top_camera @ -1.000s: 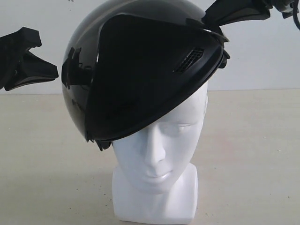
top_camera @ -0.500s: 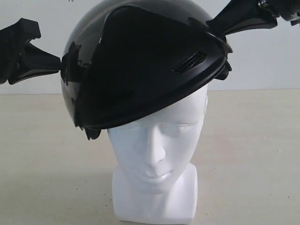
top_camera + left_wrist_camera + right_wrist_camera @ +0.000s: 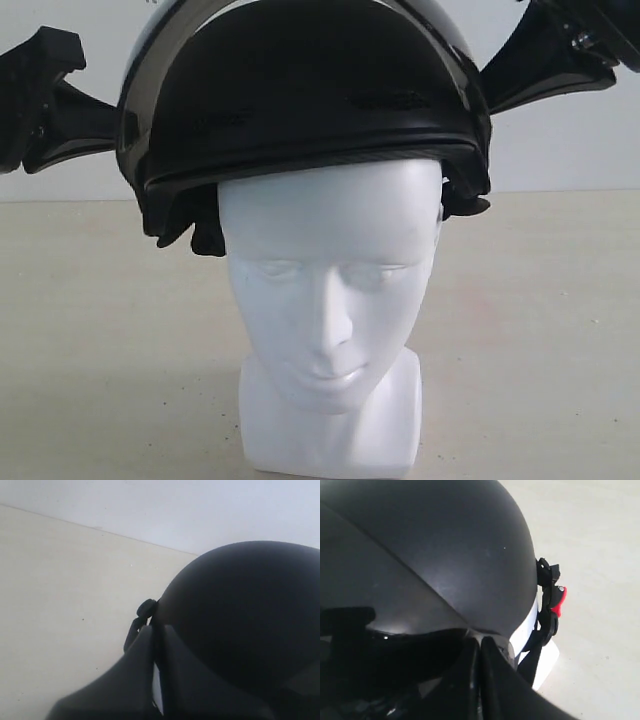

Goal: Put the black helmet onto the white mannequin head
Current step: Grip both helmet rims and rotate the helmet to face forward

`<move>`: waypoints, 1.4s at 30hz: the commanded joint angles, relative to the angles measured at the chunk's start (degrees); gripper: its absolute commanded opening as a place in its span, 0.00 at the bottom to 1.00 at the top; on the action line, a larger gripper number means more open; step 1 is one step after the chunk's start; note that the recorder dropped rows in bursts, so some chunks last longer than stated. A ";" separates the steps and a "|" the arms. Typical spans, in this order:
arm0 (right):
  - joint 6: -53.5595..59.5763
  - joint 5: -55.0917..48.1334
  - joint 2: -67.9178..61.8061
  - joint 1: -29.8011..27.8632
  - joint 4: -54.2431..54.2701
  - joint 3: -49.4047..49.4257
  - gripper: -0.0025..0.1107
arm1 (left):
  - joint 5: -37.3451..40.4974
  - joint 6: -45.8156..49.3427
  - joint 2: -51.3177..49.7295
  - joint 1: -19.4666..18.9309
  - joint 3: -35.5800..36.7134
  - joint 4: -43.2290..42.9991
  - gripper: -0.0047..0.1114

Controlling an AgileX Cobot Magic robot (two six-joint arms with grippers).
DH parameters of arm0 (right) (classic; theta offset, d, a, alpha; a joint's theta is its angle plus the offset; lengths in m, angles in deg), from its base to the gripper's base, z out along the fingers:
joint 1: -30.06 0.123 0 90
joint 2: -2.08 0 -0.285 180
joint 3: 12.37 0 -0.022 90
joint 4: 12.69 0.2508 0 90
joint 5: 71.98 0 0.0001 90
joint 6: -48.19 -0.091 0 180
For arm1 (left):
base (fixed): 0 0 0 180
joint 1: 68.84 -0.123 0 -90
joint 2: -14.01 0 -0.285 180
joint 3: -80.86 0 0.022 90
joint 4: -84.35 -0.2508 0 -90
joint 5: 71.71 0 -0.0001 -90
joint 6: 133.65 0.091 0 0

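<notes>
The black helmet (image 3: 310,100) sits level on top of the white mannequin head (image 3: 330,290), its rim across the forehead and the whole face showing below it. Its visor is swung up over the crown. My left gripper (image 3: 118,125) is shut on the helmet's left side, fingertips pressed against it. My right gripper (image 3: 485,95) is shut on the right side at the rim (image 3: 480,642). The red strap buckle (image 3: 559,600) hangs beside the head's white surface (image 3: 526,629).
The head stands on a pale beige table (image 3: 100,350) near the front edge of the exterior view. A plain white wall (image 3: 560,150) rises behind. Dark padded lining and straps (image 3: 190,225) hang below the helmet's sides.
The helmet has turned from tilted low on the left to level, lifting off the face. The visor now sits up over the crown. Both grippers shifted with it.
</notes>
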 commanded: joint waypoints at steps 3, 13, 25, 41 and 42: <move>-0.06 -0.43 1.71 0.26 0.47 0.44 0.02 | 0.25 5.57 -0.04 0.21 -0.31 5.81 0.08; -0.33 5.31 1.83 0.13 0.09 0.44 0.02 | 0.04 7.99 -0.04 0.21 -0.31 6.55 0.08; 0.90 16.60 2.31 0.13 8.88 0.21 0.02 | 0.34 8.22 -1.41 0.21 -4.74 7.28 0.08; 4.99 6.37 -1.09 0.13 14.19 0.31 0.02 | 14.10 7.59 -10.94 1.35 -12.92 8.91 0.08; 4.99 5.25 -1.09 0.13 14.08 0.31 0.02 | 14.63 7.59 -10.94 1.35 -13.25 8.91 0.08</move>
